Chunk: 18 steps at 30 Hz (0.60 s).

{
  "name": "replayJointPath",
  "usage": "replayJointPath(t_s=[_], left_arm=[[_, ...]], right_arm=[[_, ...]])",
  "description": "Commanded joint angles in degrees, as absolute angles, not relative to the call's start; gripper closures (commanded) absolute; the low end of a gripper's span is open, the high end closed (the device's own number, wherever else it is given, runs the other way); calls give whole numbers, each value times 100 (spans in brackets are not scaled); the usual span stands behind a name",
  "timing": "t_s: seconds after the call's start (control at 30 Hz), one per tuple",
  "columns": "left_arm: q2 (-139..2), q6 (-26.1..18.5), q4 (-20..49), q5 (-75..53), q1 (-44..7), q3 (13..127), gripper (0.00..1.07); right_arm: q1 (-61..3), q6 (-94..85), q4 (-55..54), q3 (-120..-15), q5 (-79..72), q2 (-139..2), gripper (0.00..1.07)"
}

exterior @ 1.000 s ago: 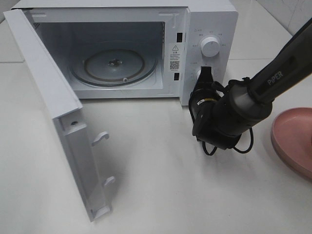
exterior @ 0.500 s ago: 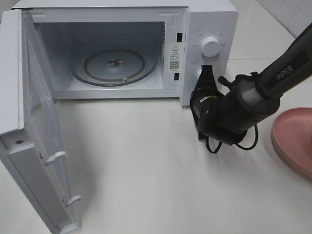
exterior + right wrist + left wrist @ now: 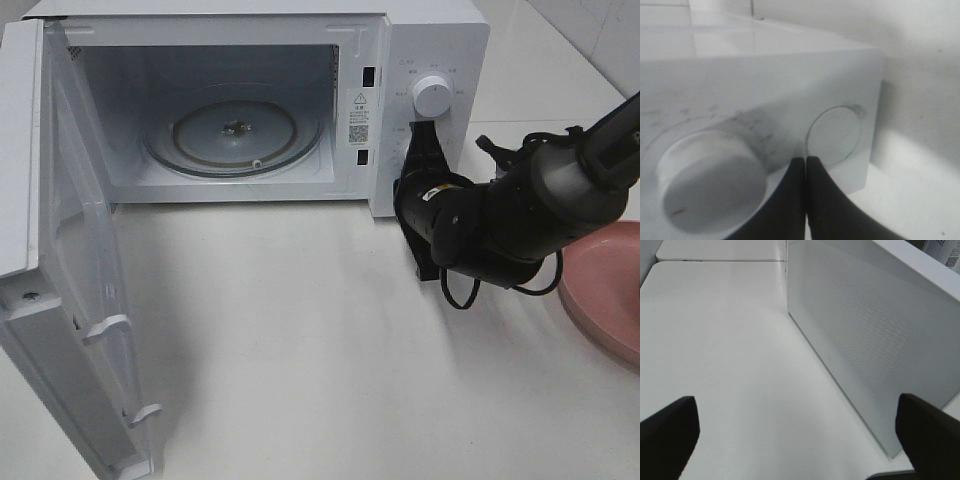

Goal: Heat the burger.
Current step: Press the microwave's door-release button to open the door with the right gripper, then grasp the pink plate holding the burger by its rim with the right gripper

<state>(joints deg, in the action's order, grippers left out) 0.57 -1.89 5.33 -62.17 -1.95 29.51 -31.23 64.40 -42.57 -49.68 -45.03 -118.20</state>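
The burger is out of view in every frame. The white microwave (image 3: 430, 40) stands at the back with its door (image 3: 60, 250) swung wide to the left. Its glass turntable (image 3: 235, 130) is bare. My right gripper (image 3: 424, 135) is shut with nothing in it, and its tips rest against the control panel just below the upper knob (image 3: 431, 95). In the right wrist view the shut right gripper (image 3: 806, 161) points between a large knob (image 3: 710, 185) and a round dial (image 3: 834, 135). My left gripper (image 3: 800, 435) is open and holds nothing, beside a white perforated microwave panel (image 3: 875, 340).
A round pink plate (image 3: 600, 290) lies at the right edge, partly cut off by the frame, and its visible part is bare. The open door juts out over the front left of the white table (image 3: 300, 350).
The microwave door has swung much further open to the left. My right arm has stayed at about the same height and shifted only slightly, with the shut tips sliding up the control panel toward the upper knob.
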Motion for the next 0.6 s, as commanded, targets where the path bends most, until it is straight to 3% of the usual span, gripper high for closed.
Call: replayJointPath(t_s=[0.03, 0.6], left_arm=[[132, -155, 561, -6131, -241, 2962, 7], [132, -155, 561, -6131, -241, 2962, 7]], right_arm=[[-3151, 6205, -4097, -4887, -4343, -11620, 107], [-3146, 3879, -3822, -4206, -2532, -10279, 107]])
